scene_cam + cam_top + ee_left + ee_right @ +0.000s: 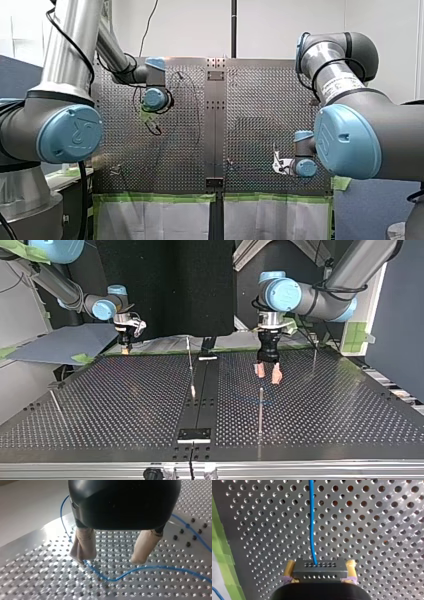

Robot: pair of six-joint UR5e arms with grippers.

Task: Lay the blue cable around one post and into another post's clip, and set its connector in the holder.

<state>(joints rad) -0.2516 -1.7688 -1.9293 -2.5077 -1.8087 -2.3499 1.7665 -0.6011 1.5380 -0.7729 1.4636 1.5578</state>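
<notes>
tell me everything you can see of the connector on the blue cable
The connector is a small dark grey rectangular block, metal or hard plastic by its look, with rows of tiny holes on two faces. The blue cable enters one hole near the middle. The block sits level, clamped at its ends between the yellow pads of my right pincer, over the perforated table.
</notes>
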